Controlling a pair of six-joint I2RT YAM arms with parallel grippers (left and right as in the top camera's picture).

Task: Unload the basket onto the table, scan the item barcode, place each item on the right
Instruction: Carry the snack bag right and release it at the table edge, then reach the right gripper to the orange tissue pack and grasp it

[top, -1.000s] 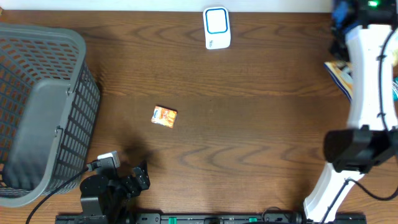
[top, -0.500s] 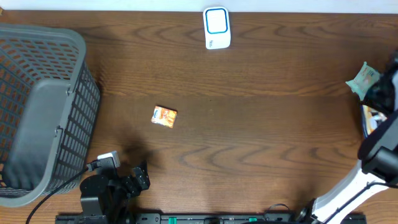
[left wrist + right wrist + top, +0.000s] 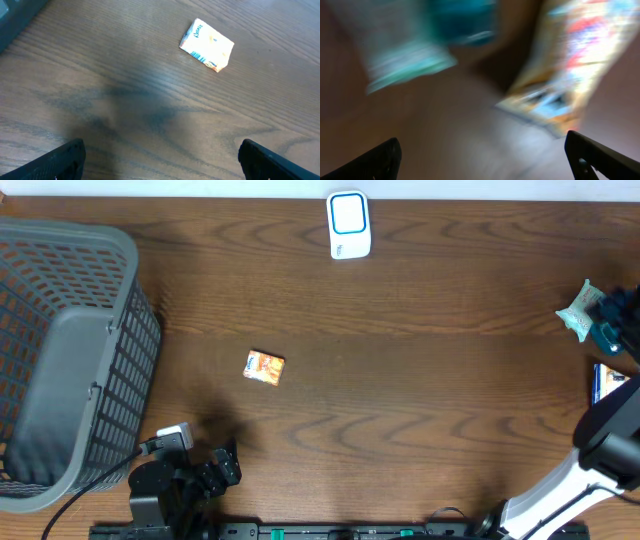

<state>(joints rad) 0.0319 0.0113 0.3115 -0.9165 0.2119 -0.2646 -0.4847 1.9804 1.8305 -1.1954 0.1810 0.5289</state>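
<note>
Left fingers [image 3: 65,160] and right fingers [image 3: 377,161] gape; packet [image 3: 207,45] lies well apart from basket [image 3: 60,235].

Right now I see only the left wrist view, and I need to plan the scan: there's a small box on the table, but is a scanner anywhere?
Observer: Yes. A white device with a blue-rimmed window, likely the scanner, lies at the table's far edge, beyond the small box.
Operator: What's the grey thing in my top-left corner?
Observer: A grey basket at the table's left end.
Operator: And the right arm?
Observer: The right gripper is open at the right edge, close to a teal packet.
</note>
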